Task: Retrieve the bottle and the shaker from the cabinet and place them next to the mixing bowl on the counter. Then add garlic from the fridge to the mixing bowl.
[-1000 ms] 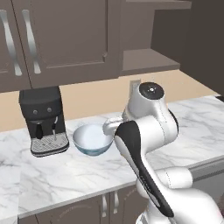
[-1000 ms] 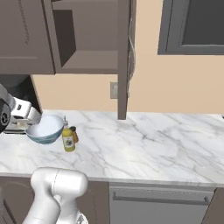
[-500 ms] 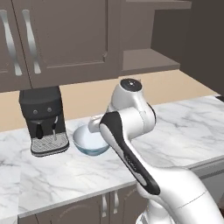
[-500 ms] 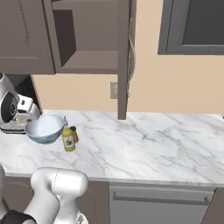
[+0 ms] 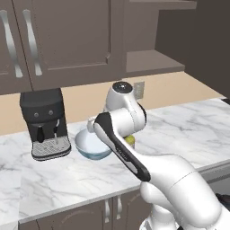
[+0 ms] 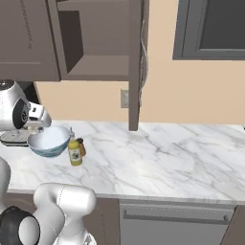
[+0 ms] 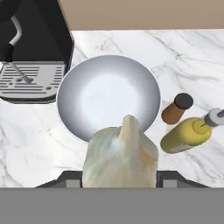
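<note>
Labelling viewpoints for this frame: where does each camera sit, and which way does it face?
Left base view: behind the arm, on its left, facing the counter, coffee machine and mixing bowl; the white arm rises from lower right.
Right base view: behind, on its right, facing the open cabinet, bottle and shaker; arm at lower left.
Hand view: above the bowl looking down; garlic in the tool.
All three share the bowl.

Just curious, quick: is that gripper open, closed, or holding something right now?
Gripper: shut on the garlic, held over the bowl.
</note>
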